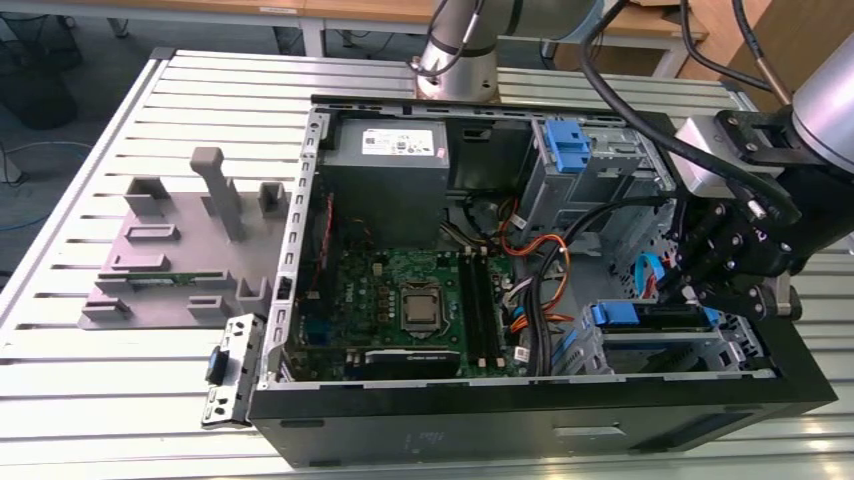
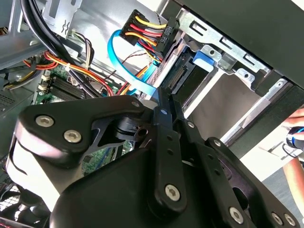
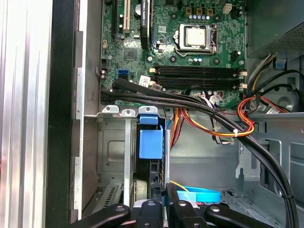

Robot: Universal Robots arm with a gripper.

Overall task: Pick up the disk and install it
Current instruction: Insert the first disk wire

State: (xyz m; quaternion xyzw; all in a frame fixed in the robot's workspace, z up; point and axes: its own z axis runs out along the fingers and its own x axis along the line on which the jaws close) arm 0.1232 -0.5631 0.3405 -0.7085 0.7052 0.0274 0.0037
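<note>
The disk [image 1: 654,316], with blue side rails, lies in the metal drive cage [image 1: 667,350] at the open computer case's front corner, on the exterior view's right. In the first wrist view the disk [image 3: 154,173] shows edge-on, under its blue rail tab [image 3: 151,142]. In the second wrist view its dark connector end [image 2: 183,78] faces the fingers. My black gripper [image 1: 714,295] hangs just behind that end of the disk. Its two thin fingers are pressed together in both wrist views [image 2: 164,97] [image 3: 165,192], shut with nothing between them. Whether the tips touch the disk I cannot tell.
Black cable bundles [image 3: 199,107] and orange-red wires [image 3: 237,130] cross the case beside the cage. A blue flat cable [image 2: 123,71] and a power plug [image 2: 147,31] hang near the fingertips. The motherboard [image 1: 414,290], power supply [image 1: 387,145] and grey fixture [image 1: 174,250] lie further off. A hand [image 2: 297,135] is outside the case.
</note>
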